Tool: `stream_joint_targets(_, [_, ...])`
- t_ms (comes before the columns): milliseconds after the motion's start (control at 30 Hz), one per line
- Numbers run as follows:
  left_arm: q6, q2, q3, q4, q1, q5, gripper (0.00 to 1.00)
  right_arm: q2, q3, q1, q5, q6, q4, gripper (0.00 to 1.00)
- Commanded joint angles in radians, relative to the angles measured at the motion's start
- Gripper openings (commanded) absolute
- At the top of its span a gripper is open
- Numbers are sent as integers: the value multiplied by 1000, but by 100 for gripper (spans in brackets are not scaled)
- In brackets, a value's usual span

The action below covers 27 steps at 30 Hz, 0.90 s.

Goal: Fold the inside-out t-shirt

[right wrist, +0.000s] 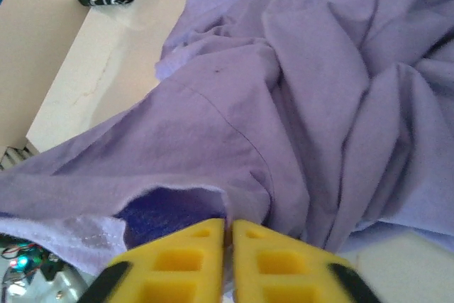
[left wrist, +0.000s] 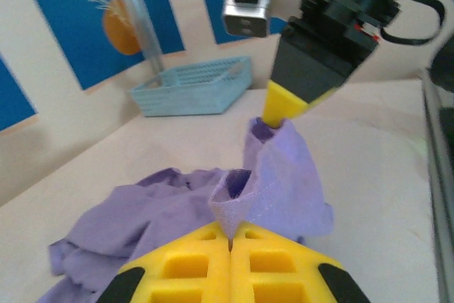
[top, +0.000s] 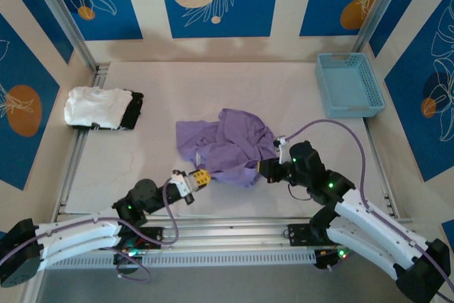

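Item: inside-out t-shirt (top: 230,140), crumpled at centre frame on the desk (top: 128,161), its near hem running left-to-right between my left tool (top: 201,177), pinched tight on it, and my right tool (top: 264,168), narrow and apparently gripping it, both equally near.

I see a blue basket (top: 347,86) well beyond the right gripper (top: 264,168); a white garment (top: 92,106) and a black garment (top: 133,109) (touching) lie well left of the left gripper (top: 201,177).
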Motion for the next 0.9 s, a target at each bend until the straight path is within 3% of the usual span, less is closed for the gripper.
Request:
stream_joint_targets(0, [-67,-91,66,-87,-6,-140,0,78,141,-11,-16,-109,-117,37])
stream_joint_targets(100, [-88,-177,82,-197,-4,-244,0,159,207,-81,43,-164,-178,48])
stream_joint_targets(267, [-118,-289,111,-324,4,-412,0,397,253,-223,33,-191,-93,58])
stream_joint_targets(600, [-123,-305,139,-401,12,-501,0,847,484,-224,35,-301,14,59])
stream_joint_targets(867, [-139,-304,163,-421,19,-536,0,1112,671,-221,60,-274,-60,54])
